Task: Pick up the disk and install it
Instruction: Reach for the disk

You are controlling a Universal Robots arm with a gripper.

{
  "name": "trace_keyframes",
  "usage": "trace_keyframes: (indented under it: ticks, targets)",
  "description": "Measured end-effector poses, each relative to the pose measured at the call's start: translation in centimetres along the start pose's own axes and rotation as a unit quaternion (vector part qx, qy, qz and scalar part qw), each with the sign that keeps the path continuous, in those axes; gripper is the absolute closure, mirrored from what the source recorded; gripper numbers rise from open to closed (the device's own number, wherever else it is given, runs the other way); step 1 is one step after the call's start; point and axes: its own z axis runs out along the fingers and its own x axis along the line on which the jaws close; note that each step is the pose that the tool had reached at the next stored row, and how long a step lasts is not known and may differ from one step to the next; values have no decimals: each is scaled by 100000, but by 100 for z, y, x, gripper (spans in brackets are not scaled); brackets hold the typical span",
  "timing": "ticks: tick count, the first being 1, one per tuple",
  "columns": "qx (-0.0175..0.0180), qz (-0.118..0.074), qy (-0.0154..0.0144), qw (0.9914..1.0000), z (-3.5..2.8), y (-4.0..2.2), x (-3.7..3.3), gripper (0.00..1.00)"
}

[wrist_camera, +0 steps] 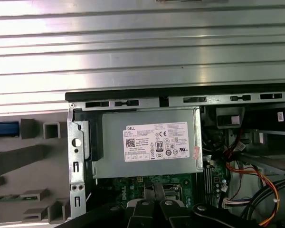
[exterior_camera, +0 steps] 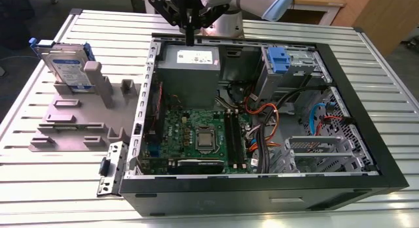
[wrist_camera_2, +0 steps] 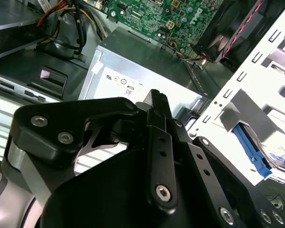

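One exterior view shows the disk (exterior_camera: 68,66) propped in a stand (exterior_camera: 65,125).

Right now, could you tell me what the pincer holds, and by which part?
Nothing: the pincer is shut, empty, over the grey box; the disk stands in the holder.

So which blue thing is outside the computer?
The disk, standing upright in the grey holder beside the case; the other blue tab sits inside it.

looks like a robotics lab or workshop bench to me: ribbed aluminium table (exterior_camera: 39,198), an opened-up pc tower (exterior_camera: 262,196) sitting on it, grey parts fixture (exterior_camera: 78,115) at 9 o'clock, wooden furniture (exterior_camera: 383,17) at 1 o'clock.
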Motion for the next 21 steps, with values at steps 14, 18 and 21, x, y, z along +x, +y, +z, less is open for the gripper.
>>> trace_keyframes:
  ticks: [14, 18, 21]
  targets:
    - [3, 2, 4, 100000, -1, -2, 18, 89]
    - [3, -5, 3, 100000, -5, -12, 163, 89]
    - [2, 0, 3, 100000, -5, -13, 172, 89]
